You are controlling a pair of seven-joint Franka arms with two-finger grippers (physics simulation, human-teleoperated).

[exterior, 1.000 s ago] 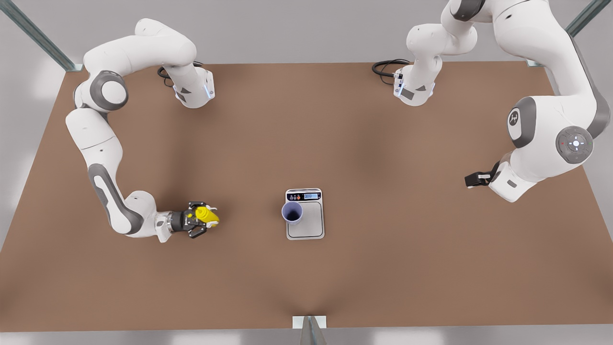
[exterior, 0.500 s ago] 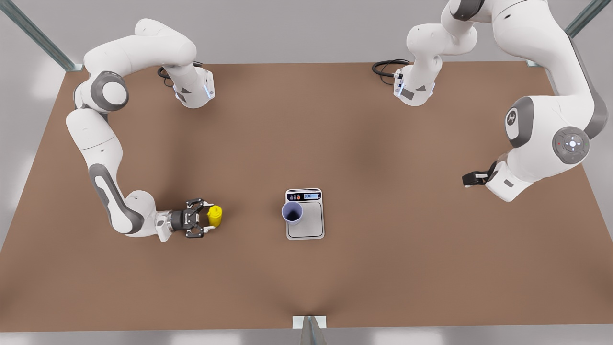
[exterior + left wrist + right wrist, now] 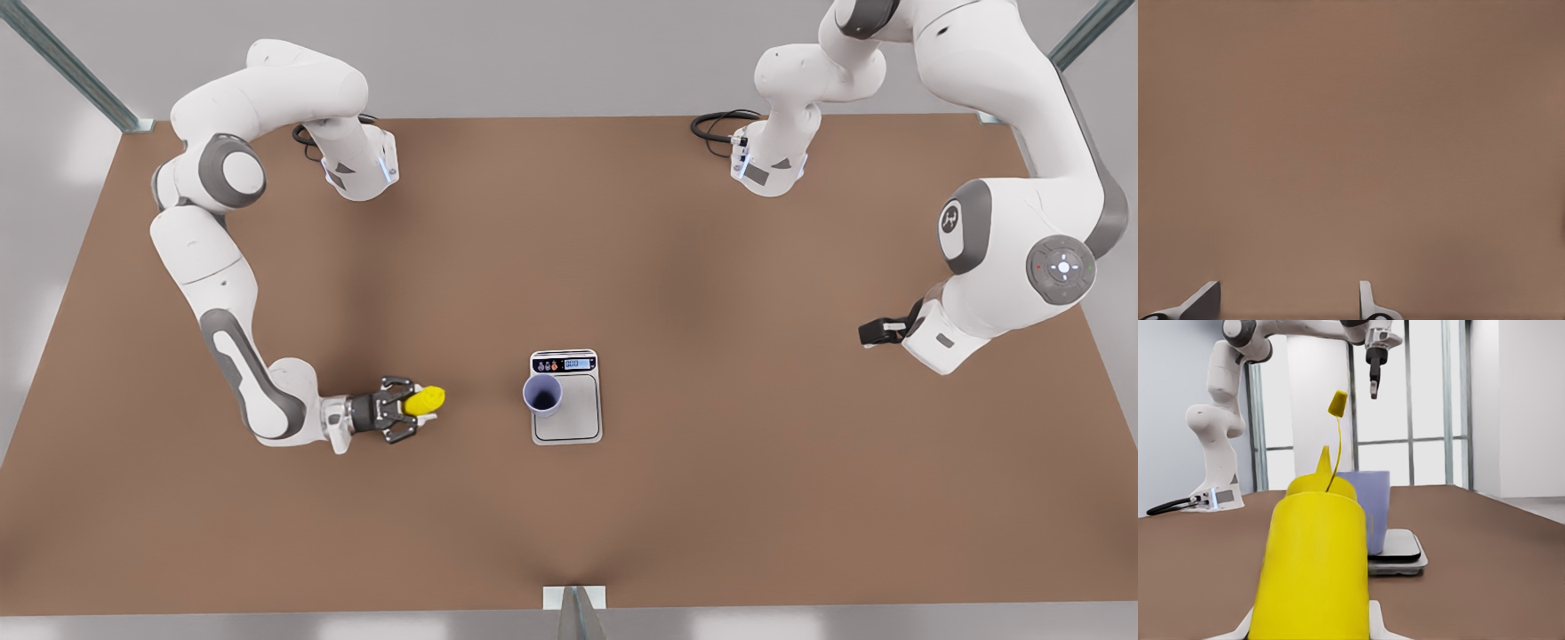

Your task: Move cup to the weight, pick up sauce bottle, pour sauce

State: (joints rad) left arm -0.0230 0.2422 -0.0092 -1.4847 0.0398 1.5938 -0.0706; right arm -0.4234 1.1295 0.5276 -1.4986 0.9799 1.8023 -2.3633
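The yellow sauce bottle (image 3: 425,399) lies level in my right gripper (image 3: 416,404), which is shut on it at the front view's left, nozzle towards the cup. In the right wrist view the sauce bottle (image 3: 1315,567) is close up, its cap (image 3: 1337,403) dangling on a tether. The lavender cup (image 3: 542,395) (image 3: 1371,500) stands upright on the left part of the weight (image 3: 580,418) (image 3: 1401,550), a short gap from the bottle. My left gripper (image 3: 869,334) (image 3: 1285,308) waits open above bare table at the front view's right.
Both arm bases (image 3: 356,169) (image 3: 769,164) stand at the table's far edge with black cables (image 3: 716,124) beside them. A metal post (image 3: 576,609) marks the near edge. Brown tabletop (image 3: 711,498) surrounds the weight.
My right gripper has carried the sauce bottle towards the cup, to the front view's right, and the bottle now lies more level. The left arm has barely moved.
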